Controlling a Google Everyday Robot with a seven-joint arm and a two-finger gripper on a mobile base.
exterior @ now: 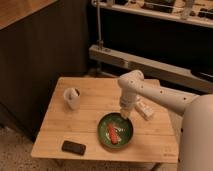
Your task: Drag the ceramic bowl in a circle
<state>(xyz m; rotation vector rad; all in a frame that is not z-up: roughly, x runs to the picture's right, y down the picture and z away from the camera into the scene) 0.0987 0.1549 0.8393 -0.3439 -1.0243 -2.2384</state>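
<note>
We are seeing the gripper (125, 116) hanging at the 1 o'clock rim of the ceramic bowl (104, 131) on the tabletop (95, 107), and we cannot tell its grip.
</note>
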